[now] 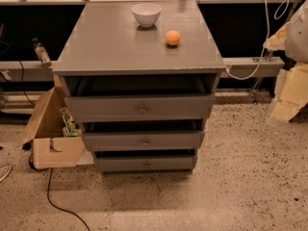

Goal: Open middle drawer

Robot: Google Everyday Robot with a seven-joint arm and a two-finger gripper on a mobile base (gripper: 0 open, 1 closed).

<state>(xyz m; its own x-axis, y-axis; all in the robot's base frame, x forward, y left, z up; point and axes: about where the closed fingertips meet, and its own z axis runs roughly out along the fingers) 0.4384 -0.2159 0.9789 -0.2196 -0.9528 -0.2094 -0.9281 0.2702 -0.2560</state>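
Note:
A grey cabinet (120,47) with three drawers stands in the middle of the camera view. The middle drawer (110,141) has a wide flat grey front with a small round metal knob (144,142). A dark gap shows above its front. The taller top drawer (106,107) is above it and the bottom drawer (115,164) is below it, each with its own knob. My right gripper is partly in view. A pale rounded shape (299,28) at the right edge may be part of my arm.
A white bowl (146,13) and an orange (173,37) sit on the cabinet top. An open cardboard box (50,134) stands against the cabinet's left side, with a bottle (41,51) behind it. A black cable (57,198) lies on the speckled floor. My gripper's yellowish fingers (291,93) are at right.

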